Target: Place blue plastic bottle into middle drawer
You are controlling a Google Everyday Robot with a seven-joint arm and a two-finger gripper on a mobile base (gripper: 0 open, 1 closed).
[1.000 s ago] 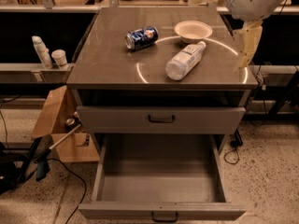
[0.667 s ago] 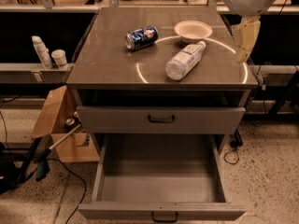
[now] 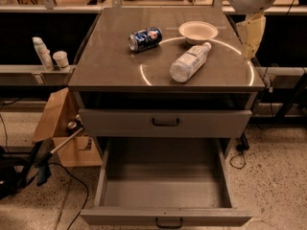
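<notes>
Tool (image 3: 249, 49) hangs over the counter's (image 3: 115, 68) right edge; can't tell if it's wide or narrow from this angle. Blue plastic bottle (image 3: 190, 62) lies on its side to the tool's left, well apart. Long axis runs diagonally, cap toward the bowl (image 3: 198, 31) and tool, base toward the front edge. Soda can (image 3: 145, 39) lies clear to the left. Middle drawer (image 3: 165, 188) is pulled open below, probably enough room to drop the bottle in.
</notes>
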